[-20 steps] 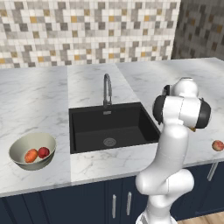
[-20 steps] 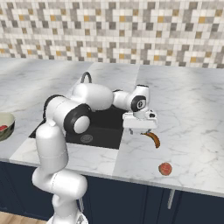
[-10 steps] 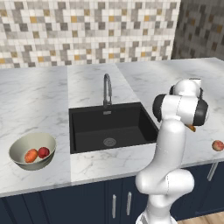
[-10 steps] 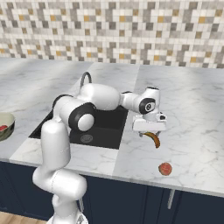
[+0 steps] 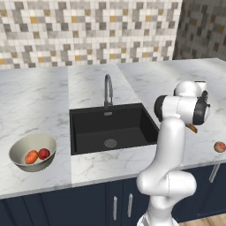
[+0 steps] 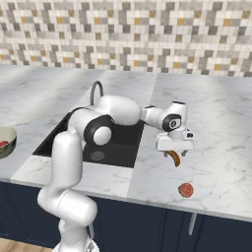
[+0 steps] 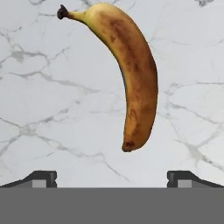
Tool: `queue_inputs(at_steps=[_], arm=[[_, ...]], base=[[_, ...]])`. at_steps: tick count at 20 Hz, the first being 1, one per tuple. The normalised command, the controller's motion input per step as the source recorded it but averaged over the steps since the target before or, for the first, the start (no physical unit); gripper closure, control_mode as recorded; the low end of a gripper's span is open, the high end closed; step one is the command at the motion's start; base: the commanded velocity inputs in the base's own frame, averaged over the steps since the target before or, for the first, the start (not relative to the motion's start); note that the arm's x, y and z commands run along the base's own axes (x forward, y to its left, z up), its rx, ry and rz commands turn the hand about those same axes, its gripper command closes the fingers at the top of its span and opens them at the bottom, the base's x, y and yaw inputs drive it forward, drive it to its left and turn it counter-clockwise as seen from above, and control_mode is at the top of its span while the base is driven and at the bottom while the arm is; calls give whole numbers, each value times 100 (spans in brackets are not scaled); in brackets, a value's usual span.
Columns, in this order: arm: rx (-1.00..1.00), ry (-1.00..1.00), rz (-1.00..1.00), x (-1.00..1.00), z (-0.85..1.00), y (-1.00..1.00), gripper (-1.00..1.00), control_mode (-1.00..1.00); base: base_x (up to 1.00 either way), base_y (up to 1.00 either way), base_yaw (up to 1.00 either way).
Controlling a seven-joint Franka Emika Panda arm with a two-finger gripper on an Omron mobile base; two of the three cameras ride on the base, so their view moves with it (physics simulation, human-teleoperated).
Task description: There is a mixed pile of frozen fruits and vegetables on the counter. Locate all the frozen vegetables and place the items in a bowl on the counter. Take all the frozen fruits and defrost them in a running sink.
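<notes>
- Plainly, the gripper has its jaws spread wide with nothing between them, poised over the banana, which lies just ahead of the tips on the counter.
- From the left base camera the arm hides part of that banana.
- Smooth, brown-mottled yellow peel, curved, dark stem; white grey-veined marble beneath.
- Reddish-peach ball sits near, beyond the jaws.

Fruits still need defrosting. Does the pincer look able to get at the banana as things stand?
Probably yes: the pincer hangs open right above the banana, which lies alone on bare counter, nothing between them.
</notes>
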Motion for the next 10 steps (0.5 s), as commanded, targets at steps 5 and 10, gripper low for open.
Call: queue_inputs(at_steps=[5, 10], arm=[[0, -1, -1, 25, -20, -10, -100, -100], [-1, -3, -1, 24, -23, -5, -100, -100]], base=[[0, 0, 0], [0, 0, 0]])
